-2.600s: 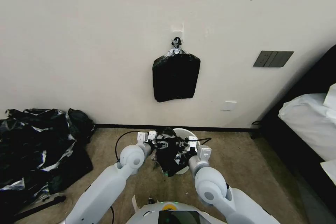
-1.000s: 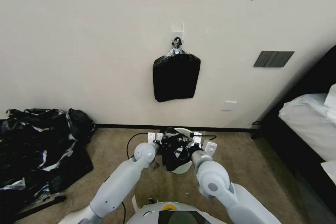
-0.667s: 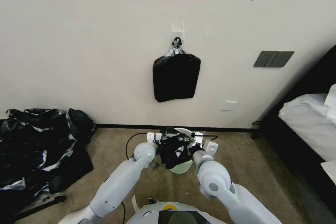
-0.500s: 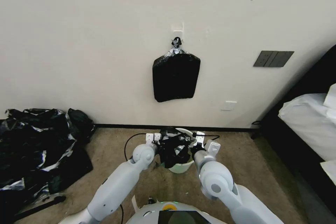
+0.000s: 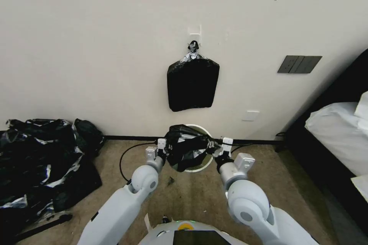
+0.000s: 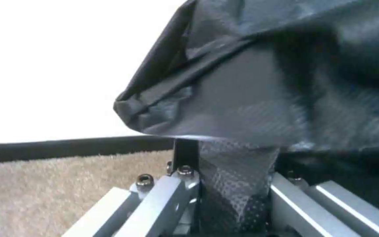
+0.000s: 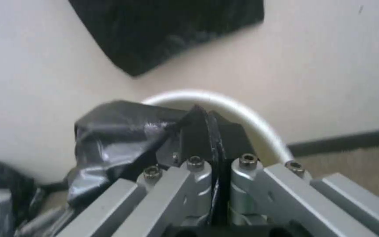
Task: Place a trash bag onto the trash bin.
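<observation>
light: even, bright | wall overexposed, left wrist | wrist views blurred

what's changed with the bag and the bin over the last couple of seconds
Both grippers, left and right, have lifted and carried the trash bag up and away from the robot, spreading it wider. The trash bin now appears raised and tipped, its mouth facing the camera. The right grip stayed shut on the bag, and the left has just closed on it; the hanging pack and heap are unmoved.

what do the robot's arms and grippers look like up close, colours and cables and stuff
Both arms are glossy white with rounded, ball-like joints. The left gripper and right gripper have silver-grey metal bars fastened with dark hex bolts and black jaws. A thin black cable loops from the left wrist; another runs by the right.
</observation>
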### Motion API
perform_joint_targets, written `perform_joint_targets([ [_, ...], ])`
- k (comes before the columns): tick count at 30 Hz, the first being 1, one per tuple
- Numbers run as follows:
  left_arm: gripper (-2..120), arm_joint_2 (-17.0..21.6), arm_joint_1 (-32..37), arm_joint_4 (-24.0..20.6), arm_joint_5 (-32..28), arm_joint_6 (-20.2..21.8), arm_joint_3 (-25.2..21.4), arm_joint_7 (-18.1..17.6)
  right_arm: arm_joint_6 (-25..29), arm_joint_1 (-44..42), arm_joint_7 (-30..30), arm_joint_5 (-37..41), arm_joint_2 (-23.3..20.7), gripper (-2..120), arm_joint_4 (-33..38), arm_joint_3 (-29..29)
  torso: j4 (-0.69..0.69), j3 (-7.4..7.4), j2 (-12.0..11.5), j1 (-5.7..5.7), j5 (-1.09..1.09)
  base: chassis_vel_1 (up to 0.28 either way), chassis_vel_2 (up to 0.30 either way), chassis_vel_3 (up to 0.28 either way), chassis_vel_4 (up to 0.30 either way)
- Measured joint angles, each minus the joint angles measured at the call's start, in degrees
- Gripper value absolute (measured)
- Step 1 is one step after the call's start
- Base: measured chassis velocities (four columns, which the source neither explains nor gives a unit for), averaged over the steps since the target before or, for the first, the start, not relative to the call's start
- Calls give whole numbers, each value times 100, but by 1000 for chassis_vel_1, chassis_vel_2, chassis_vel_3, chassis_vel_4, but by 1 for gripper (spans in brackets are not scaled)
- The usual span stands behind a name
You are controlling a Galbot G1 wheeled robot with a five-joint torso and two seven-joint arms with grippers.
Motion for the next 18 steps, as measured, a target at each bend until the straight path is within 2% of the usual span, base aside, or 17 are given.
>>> perform_joint_targets([
  [7, 1, 137, 157, -83, 251, -142, -125, 203, 14, 10, -12, -32, -121, 0, 66, 366, 0, 0, 0, 0, 0, 0, 0, 0, 0],
  [12, 1, 221, 253, -167, 217, -226, -266, 250, -26, -112, -6, 23, -246, 0, 66, 791, -1, 0, 0, 0, -1, 0, 0, 0, 0],
  [18, 1, 303, 299, -259, 42, -293, -388, 338, -136, -263, 4, 83, -250, 0, -6, 1012, -1, 0, 0, 0, 0, 0, 0, 0, 0],
])
